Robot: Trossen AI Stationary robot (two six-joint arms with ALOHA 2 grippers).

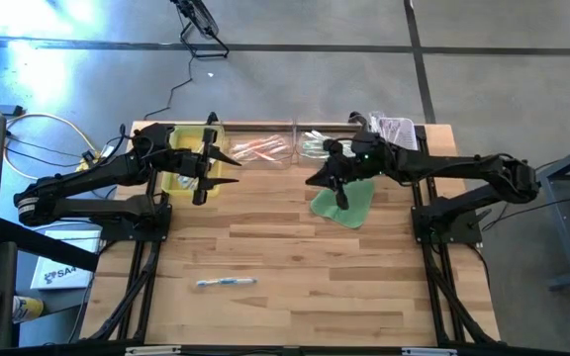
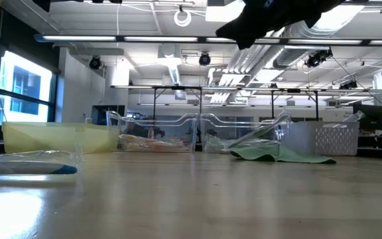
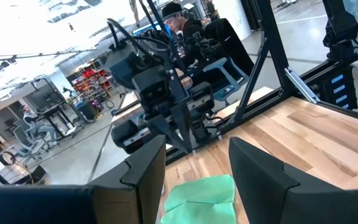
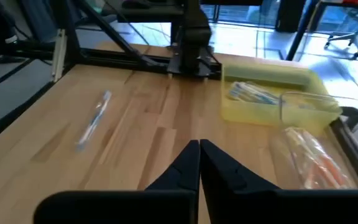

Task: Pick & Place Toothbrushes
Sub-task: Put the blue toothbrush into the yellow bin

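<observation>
Toothbrush [image 1: 226,282] on table [image 1: 295,247], apart

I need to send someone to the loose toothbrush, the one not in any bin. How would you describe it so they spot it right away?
Start at the wooden table and look at its near half, away from the yellow bin and the clear bins along the far edge. The toothbrush lies flat there by itself, toward the left arm's side. It is whitish and blue in a clear wrapper, with bare wood all around it.
</observation>
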